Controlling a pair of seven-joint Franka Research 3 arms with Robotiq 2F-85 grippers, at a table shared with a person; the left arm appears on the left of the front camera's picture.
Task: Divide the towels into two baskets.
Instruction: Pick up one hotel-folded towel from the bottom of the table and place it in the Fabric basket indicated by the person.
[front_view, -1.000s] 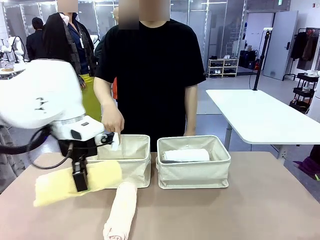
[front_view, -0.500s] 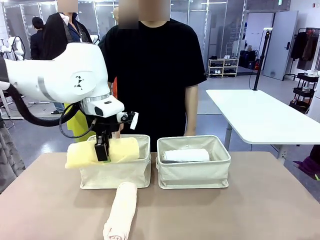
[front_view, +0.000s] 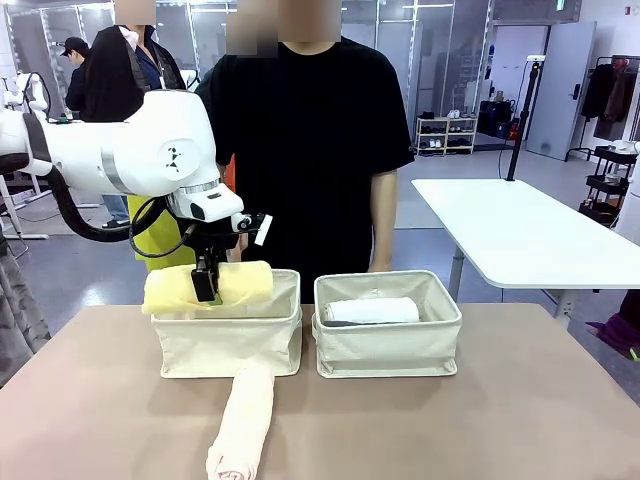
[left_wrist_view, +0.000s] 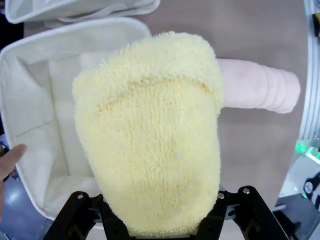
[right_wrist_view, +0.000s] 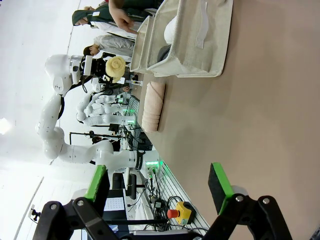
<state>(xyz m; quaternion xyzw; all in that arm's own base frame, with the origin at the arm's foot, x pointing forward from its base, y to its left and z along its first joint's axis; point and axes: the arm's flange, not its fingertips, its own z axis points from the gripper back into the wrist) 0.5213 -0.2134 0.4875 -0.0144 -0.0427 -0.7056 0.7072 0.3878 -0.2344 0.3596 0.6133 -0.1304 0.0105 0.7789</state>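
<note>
My left gripper (front_view: 206, 290) is shut on the pale yellow towel (front_view: 208, 288), holding it just above the open top of the left basket (front_view: 230, 345). From the left wrist the yellow towel (left_wrist_view: 152, 135) hangs over the basket's white inside (left_wrist_view: 37, 130). A white towel (front_view: 372, 311) lies in the right basket (front_view: 388, 345). The pale pink towel (front_view: 243, 420) rests on the table in front of the left basket; its roll (left_wrist_view: 260, 90) also shows past the yellow one. My right gripper (right_wrist_view: 157, 192) is open, high over bare table, far from both baskets (right_wrist_view: 187, 37).
A person in a black shirt (front_view: 305, 140) stands behind the baskets, one hand (left_wrist_view: 10, 157) at the left basket's far rim. A white table (front_view: 520, 235) stands behind on the right. The brown tabletop (front_view: 480, 420) has free room to the right and front.
My left arm has lifted the yellow towel from low at the table's left and carried it up and right, over the left basket. The pink and white towels have not moved.
</note>
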